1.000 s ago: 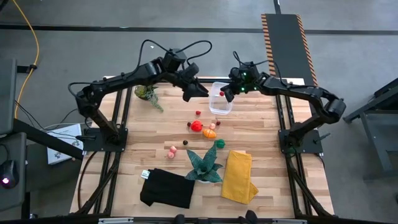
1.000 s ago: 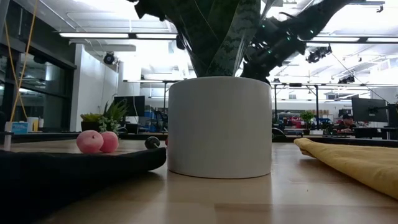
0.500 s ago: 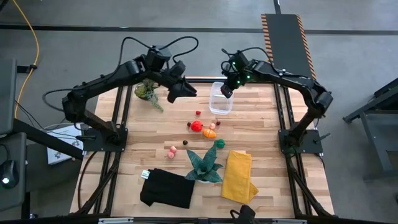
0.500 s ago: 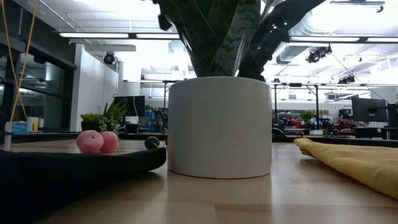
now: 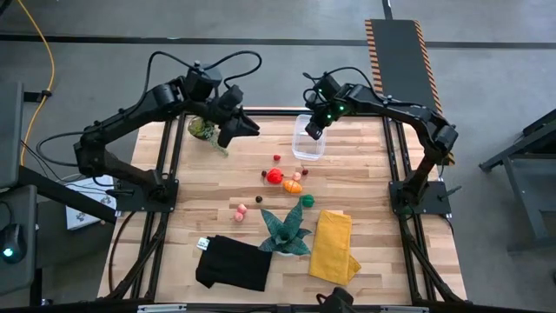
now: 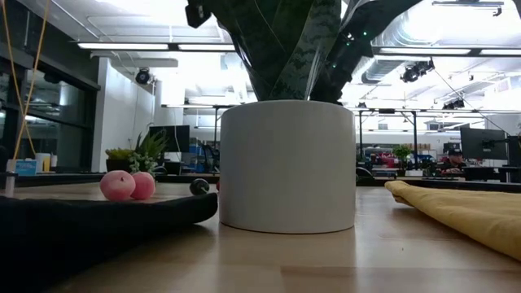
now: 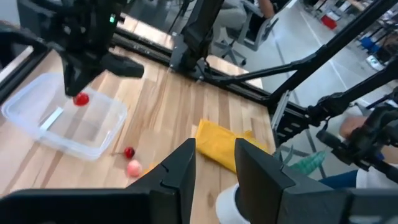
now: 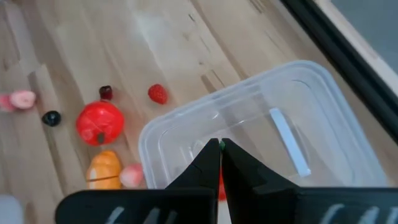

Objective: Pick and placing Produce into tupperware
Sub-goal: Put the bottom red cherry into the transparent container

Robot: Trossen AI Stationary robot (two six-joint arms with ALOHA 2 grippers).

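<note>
Both arms had drawn back toward the bench's (image 5: 365, 187) far edge. One clear plastic rectangular tub (image 5: 307, 139) was empty; nine tiny produce pieces (image 5: 274, 176) lay beside it. No writing was legible. Right gripper (image 8: 220, 148) hung clenched on one small red toy fruit above the tub; left gripper (image 7: 214, 162) stood slightly parted, empty.

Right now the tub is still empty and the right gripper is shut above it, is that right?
Yes, the tub is still empty. The left wrist view shows a small red piece at the right gripper's fingertips, above it. The right gripper is shut above it, as you said.
</note>
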